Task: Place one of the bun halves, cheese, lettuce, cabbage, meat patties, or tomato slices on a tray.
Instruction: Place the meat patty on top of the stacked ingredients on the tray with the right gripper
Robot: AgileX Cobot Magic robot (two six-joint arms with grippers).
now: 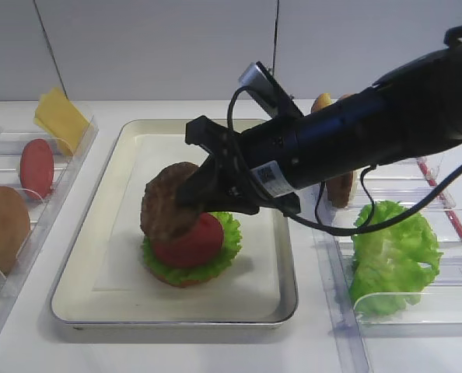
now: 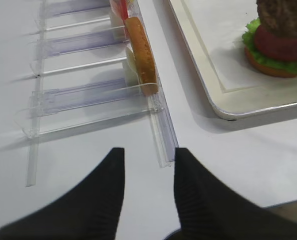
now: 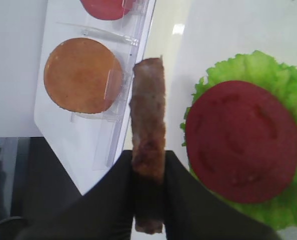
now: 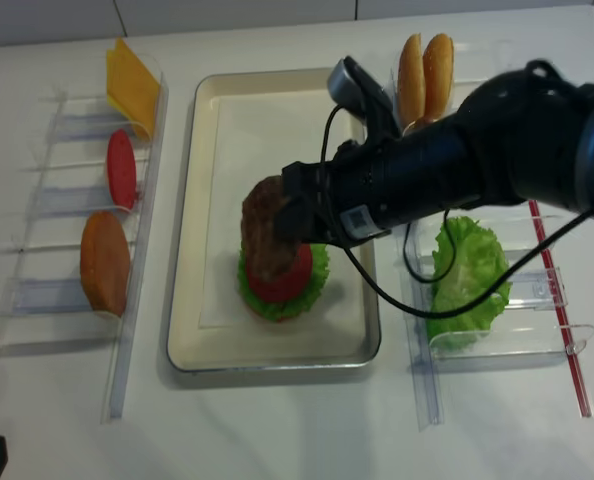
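Spanning the whole scene, a white surface (image 1: 215,357) carries three containers, listed here largest first.

Tray (image 1: 83,256) — silvery-rimmed, cream-lined, at centre. Contents: one stack in its near half, built of a bun half (image 2: 271,70) at the bottom, ruffled lettuce (image 1: 227,233) over it and a red tomato slice (image 3: 241,140) on top. A meat patty (image 1: 165,202) stands on edge, tilted, over the stack's left side; the wrist view shows it edge-on, left of the tomato.

Left clear rack (image 4: 127,330) — just beside the tray's left rim. Contents, back to front: yellow cheese (image 1: 58,116) leaning upright, a second tomato slice (image 1: 36,167) on edge, a bun half (image 1: 1,225) on edge.

Right clear rack (image 1: 418,299) — beside the tray's right rim. Contents: a loose green lettuce leaf (image 1: 390,256) at front; two bun halves (image 4: 425,75) upright together at the back; a brown disc behind the arm, too hidden to name.

Right pincer (image 1: 204,190) — black, reaching in from the right across the tray, clamped on the patty's edge.

Left pincer (image 2: 148,187) — low over bare surface near the left rack's front end, fingers parted, holding nothing.
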